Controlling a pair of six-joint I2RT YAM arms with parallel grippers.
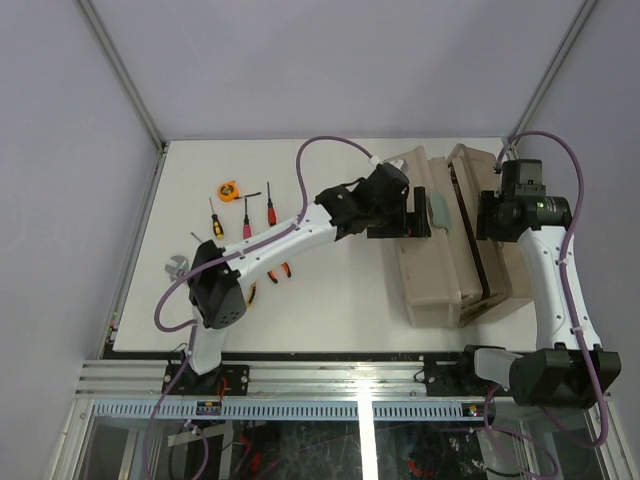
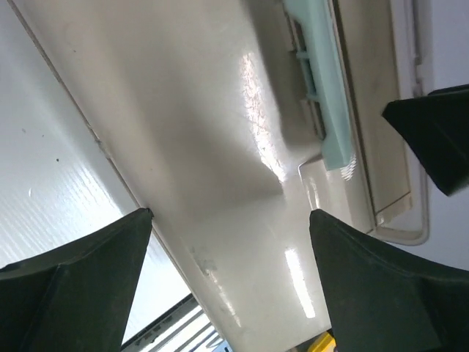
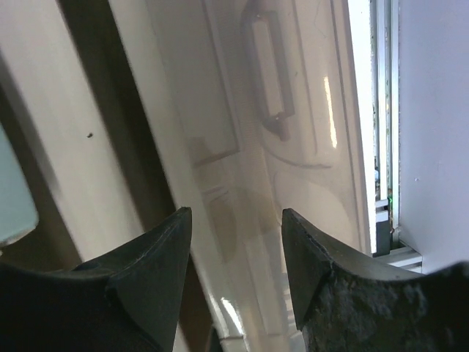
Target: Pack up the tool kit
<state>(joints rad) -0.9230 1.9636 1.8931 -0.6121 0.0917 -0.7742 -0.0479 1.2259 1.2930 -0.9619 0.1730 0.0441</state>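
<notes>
The tool kit's beige box lies at the right of the table, its translucent brown lid swung up on the right side. My left gripper hovers open over the box's left wall by the pale green latch. In the left wrist view the gripper has only the beige wall below it, with the latch further on. My right gripper stands open at the lid; its wrist view shows the gripper straddling the lid's rim without touching.
Loose tools lie at the table's left: an orange tape measure, three screwdrivers, orange-handled pliers and a wrench. The left arm stretches across above them. A frame post rises at the back left.
</notes>
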